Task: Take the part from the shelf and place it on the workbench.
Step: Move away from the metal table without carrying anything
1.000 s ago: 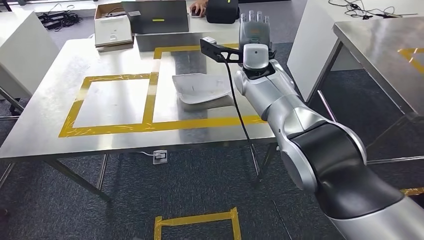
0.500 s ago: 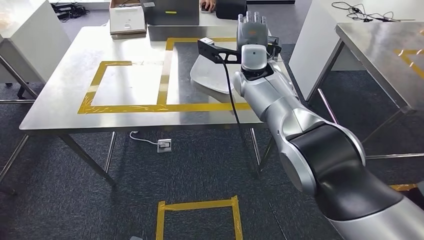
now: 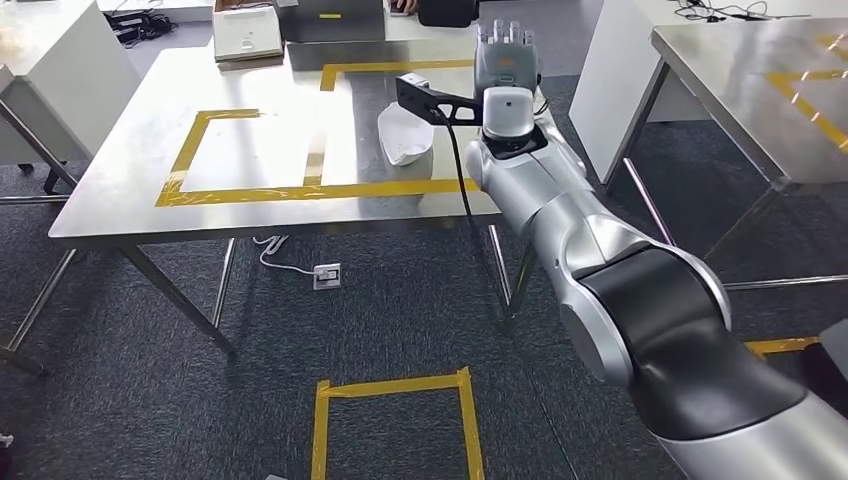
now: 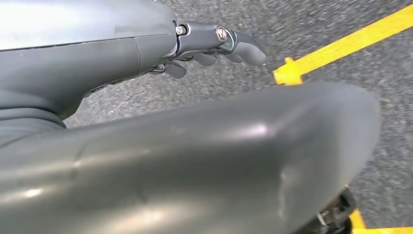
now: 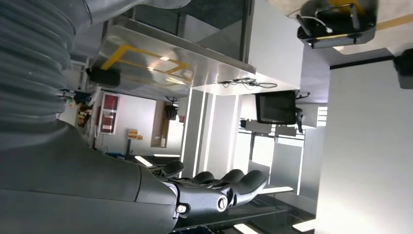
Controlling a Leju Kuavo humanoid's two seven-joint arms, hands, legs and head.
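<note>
Lying on the steel workbench (image 3: 120,150), the white part (image 3: 405,135) sits inside the right-hand one of two rectangles marked on the top in yellow tape (image 3: 300,190), close to that rectangle's near edge and apart from both hands. Nothing grips it. Just beside it in the head view, a black camera bracket (image 3: 430,98) juts from the right wrist and overlaps the part's edge. The right hand (image 3: 505,58) is raised beyond that wrist with its fingers (image 5: 234,183) stretched out side by side and apart from the thumb, released and holding nothing; the right wrist view looks past them at the room rather than the table. The left hand (image 4: 214,46) hangs low over dark carpet (image 4: 341,97), fingers loosely extended, also holding nothing, with a strip of yellow floor tape (image 4: 341,44) near its fingertips. At the workbench's far edge stand a cardboard box (image 3: 245,35) and a dark case (image 3: 335,15). Under the bench a white socket block (image 3: 327,275) lies on the carpet with its cable. A second steel table (image 3: 740,90) stands well apart to the right, and a taped square (image 3: 395,383) marks the floor nearer the robot.
</note>
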